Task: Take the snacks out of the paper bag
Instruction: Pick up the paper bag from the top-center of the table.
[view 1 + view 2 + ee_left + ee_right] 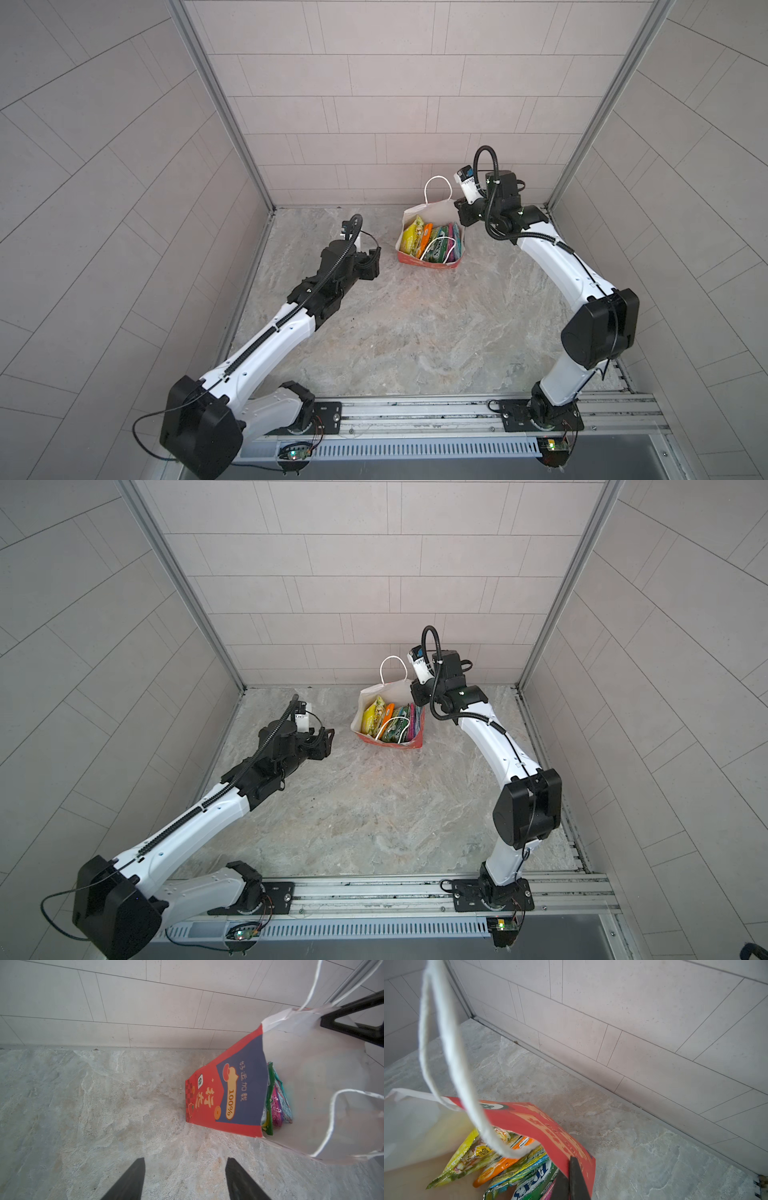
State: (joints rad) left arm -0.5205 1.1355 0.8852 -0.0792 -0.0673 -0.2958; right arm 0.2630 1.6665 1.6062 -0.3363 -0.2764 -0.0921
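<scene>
Red paper bag (415, 261) (376, 738) stands on the marble-look table (415, 332) near the back wall, right of centre, mouth open upward, white inside showing in both top views. Snacks (411, 239) (369, 717) all sit inside the bag, packed on edge: yellow packet (467, 1157), orange one (500, 1165), green FOX'S one (533, 1184); left wrist view shows green, pink and teal packet edges (277, 1105) behind the bag's red front (228, 1095). One white cord handle (438, 189) sticks up at the far rim, other handle (434, 245) lies across the packets. Right gripper (463, 216) (572, 1178) is at the bag's far right rim, jaws clenched on the red side wall (550, 1132), one finger inside and one outside. Left gripper (372, 262) (185, 1180) is to the left of the bag, apart from it, jaws spread wide with nothing between them, only bare table under the fingers (135, 1180). No packet on the table outside the bag.
</scene>
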